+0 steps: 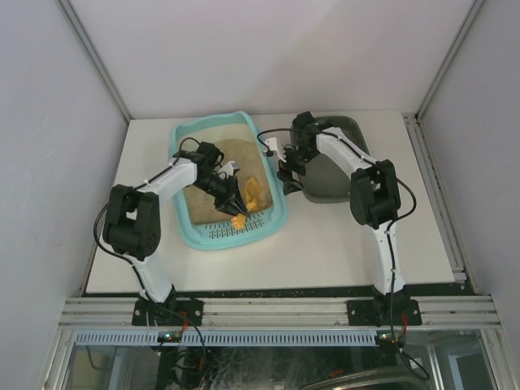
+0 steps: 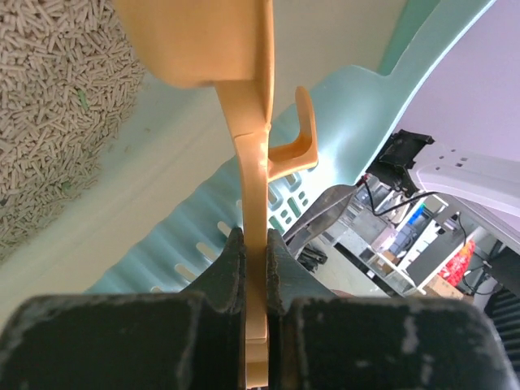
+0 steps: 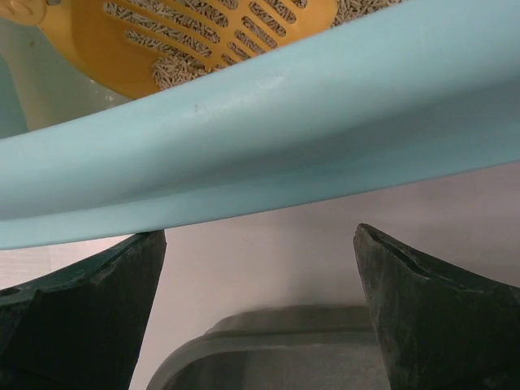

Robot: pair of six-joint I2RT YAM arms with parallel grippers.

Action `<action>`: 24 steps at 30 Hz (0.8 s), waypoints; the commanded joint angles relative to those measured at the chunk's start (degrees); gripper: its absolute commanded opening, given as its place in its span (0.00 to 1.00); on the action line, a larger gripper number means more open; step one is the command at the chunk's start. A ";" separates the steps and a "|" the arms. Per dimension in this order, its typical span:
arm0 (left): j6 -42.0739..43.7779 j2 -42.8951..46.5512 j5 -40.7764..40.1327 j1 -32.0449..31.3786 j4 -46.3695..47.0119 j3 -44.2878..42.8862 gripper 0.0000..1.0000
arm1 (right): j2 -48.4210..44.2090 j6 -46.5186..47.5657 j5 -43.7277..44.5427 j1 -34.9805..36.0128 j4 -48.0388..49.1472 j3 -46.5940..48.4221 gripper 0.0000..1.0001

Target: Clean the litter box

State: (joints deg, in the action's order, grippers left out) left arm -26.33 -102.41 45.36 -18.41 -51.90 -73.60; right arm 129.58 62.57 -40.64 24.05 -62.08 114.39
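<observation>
Your large light-teal rectangular plastic litter box (image 1: 236, 236) sits left of centre on the table, slightly askew, with its slotted grate end nearest the arm bases. Just beside it on the right lies the slightly smaller dark grey plastic tray (image 1: 325, 185). No litter shows in the part of it you can see, so I judge nothing has been emptied there yet.

Inside the box, close to its right wall, is the orange-yellow slotted plastic scoop (image 1: 250, 193). Your left gripper (image 2: 256, 268) is clamped tight on its thin handle. Your right gripper (image 3: 260, 268) has its two dark fingers spread apart and holds nothing. It sits low by the box's right rim, between the box and the grey tray, and I cannot tell whether it touches the rim.

The tan pelleted litter (image 2: 49, 97) fills the middle of the box, the floor by the grate is bare, and a few pellets lie on the scoop's slots. By my reading you are mid-scoop. The sifting, the carry to the grey tray and any further passes are all left to do.

Plain white panel walls (image 1: 49, 162) close in the left, far and right sides. The white tabletop (image 1: 325, 256) is matt and flat. A ribbed aluminium rail (image 1: 276, 310) runs along its near edge, where the arm bases are bolted.
</observation>
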 commanded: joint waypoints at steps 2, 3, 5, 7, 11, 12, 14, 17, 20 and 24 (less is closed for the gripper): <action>-0.29 -5.24 2.60 -1.92 3.18 -4.35 0.00 | 0.58 -0.40 -4.07 0.46 -0.44 2.42 0.99; -0.70 -5.85 2.74 -1.90 3.92 -4.60 0.00 | 0.63 -0.53 -4.17 0.48 -0.22 2.42 0.99; -1.44 -6.97 3.22 -1.95 5.38 -5.12 0.00 | 0.76 -1.40 -4.31 0.68 0.82 2.42 0.99; -2.63 -8.65 2.72 -1.97 6.84 -5.52 0.00 | 1.15 -2.25 -4.71 0.90 1.47 2.86 0.99; -5.36 -10.65 1.16 -1.94 8.99 -6.18 0.00 | 2.13 -3.41 -5.80 1.40 1.60 4.21 0.99; -6.24 -10.77 1.32 -1.88 9.72 -6.39 0.00 | 2.38 -3.67 -6.20 1.43 1.74 4.46 0.99; -8.05 -10.21 2.52 -1.81 12.78 -6.13 0.00 | 2.56 -3.69 -6.81 1.45 2.34 4.45 0.99; -12.62 -7.43 5.42 -0.72 21.55 -3.19 0.00 | 2.81 -3.95 -7.07 1.41 3.11 4.31 0.99; -16.13 -4.42 6.11 1.65 28.86 0.70 0.00 | 3.08 -4.29 -7.08 1.19 3.62 4.35 0.99; -21.45 -1.05 6.34 6.28 38.69 7.33 0.00 | 3.47 -4.42 -7.11 1.01 3.64 4.27 0.99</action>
State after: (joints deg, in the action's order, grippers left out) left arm -41.08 -107.61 52.56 -16.29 -29.71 -71.35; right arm 132.44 61.06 -41.10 23.31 -62.02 116.44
